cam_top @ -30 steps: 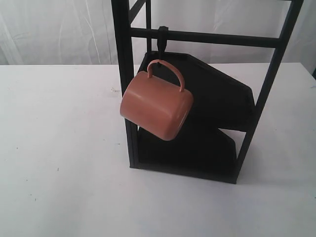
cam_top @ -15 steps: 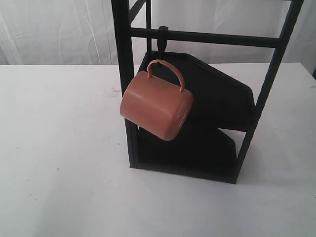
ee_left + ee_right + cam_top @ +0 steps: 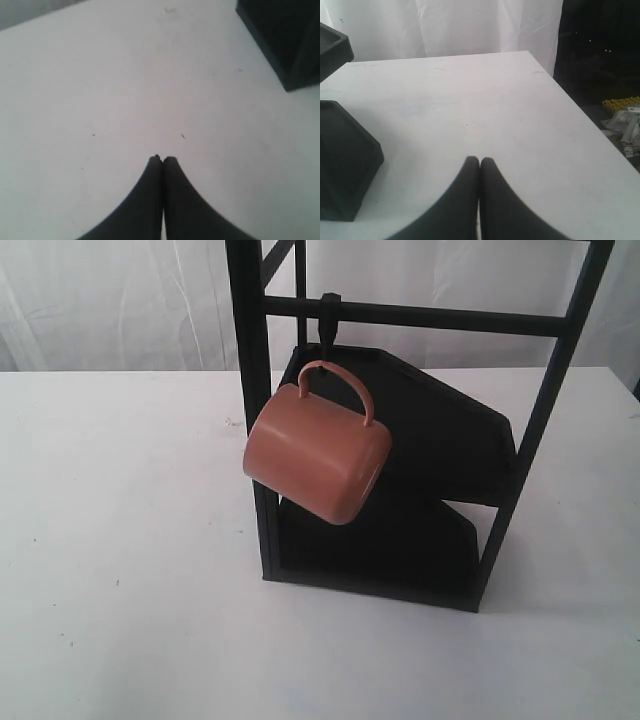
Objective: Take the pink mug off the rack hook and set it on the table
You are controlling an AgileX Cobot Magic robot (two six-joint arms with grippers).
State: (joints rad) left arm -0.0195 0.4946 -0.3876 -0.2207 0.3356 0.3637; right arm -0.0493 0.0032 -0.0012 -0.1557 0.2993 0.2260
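The pink mug (image 3: 315, 460) hangs tilted by its thin handle from the short black rack hook (image 3: 327, 322) on the crossbar of the tall black rack (image 3: 248, 390). The rack stands on the white table (image 3: 110, 540). Neither gripper shows in the exterior view. In the left wrist view my left gripper (image 3: 162, 159) is shut with nothing in it, over bare tabletop, with a corner of the rack (image 3: 285, 40) off to one side. My right gripper (image 3: 479, 160) is likewise shut and empty above the table, beside the rack's lower tray (image 3: 345, 160).
Two slanted black trays (image 3: 450, 440) fill the rack behind the mug. A white curtain (image 3: 445, 25) backs the table. The table edge (image 3: 590, 125) runs close to my right gripper, with dark floor and yellow clutter (image 3: 620, 105) beyond it.
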